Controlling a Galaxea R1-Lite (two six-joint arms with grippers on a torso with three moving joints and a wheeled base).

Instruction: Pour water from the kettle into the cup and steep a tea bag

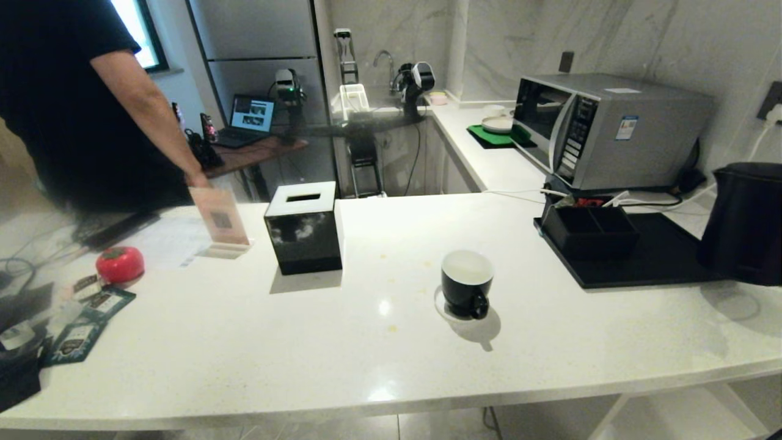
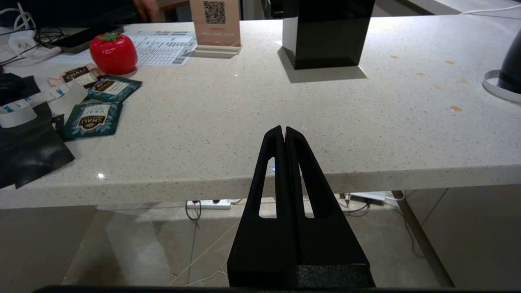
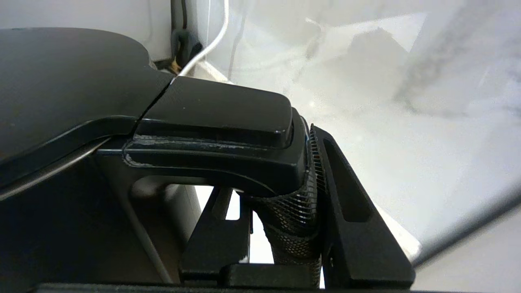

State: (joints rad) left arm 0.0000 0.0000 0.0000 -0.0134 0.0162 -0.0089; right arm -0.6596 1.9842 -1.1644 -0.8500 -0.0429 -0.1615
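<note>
The matte black kettle is at the far right of the counter, over the end of a black tray. In the right wrist view my right gripper is shut on the kettle's mesh-textured handle, one finger on each side, just under the lid. The black cup, white inside, stands on its white saucer mid-counter; the left wrist view catches its edge. My left gripper hangs shut and empty at the counter's front edge. The wrapped tea bags are at the left of the counter.
A black tissue box stands left of the cup. A microwave and a black tray with an organizer box are at the right. Blue packets, a red tomato-shaped object and a QR stand lie left, beside a person.
</note>
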